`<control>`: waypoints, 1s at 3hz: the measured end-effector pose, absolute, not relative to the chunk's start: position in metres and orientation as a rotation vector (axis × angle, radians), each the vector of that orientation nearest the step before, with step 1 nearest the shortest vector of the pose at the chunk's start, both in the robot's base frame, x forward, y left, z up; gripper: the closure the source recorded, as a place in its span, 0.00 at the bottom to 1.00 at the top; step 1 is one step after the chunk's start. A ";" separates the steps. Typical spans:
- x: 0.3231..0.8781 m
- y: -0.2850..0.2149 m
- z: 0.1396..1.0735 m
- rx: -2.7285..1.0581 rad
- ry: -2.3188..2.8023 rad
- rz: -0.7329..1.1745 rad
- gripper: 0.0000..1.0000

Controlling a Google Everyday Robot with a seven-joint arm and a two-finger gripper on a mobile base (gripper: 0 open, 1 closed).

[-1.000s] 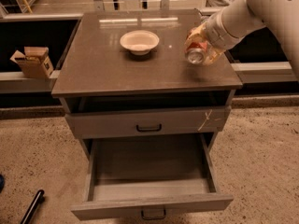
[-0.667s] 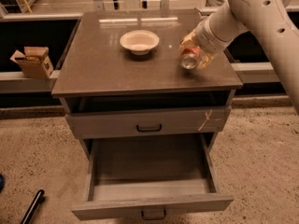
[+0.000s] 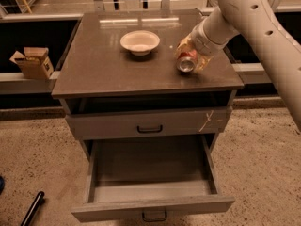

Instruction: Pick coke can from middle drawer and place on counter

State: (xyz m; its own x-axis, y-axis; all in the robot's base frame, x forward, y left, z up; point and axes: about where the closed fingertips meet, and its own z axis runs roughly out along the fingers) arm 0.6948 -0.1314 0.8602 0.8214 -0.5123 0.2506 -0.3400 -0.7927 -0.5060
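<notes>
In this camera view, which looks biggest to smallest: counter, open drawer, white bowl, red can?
1. counter
2. middle drawer, close behind; it sits nearer the camera, so unsure
3. white bowl
4. coke can, tilted in the opening pincer over the counter's right side

White arm (image 3: pixel 254 18) reaches in from the upper right, its thick forearm sloping down and to the left. The wrist narrows at the end and angles downward. The gripper (image 3: pixel 190 55) hangs low over the right part of the desk (image 3: pixel 103 65), pointing down and left. Its fingers (image 3: pixel 184 45) are opening on either side of the coke can (image 3: pixel 185 65), tilted with one silver end facing the camera.
</notes>
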 end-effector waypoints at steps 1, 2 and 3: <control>0.695 -0.131 0.860 -2.557 0.634 -0.527 0.11; 0.695 -0.131 0.860 -2.557 0.634 -0.527 0.00; 0.695 -0.131 0.860 -2.557 0.634 -0.527 0.00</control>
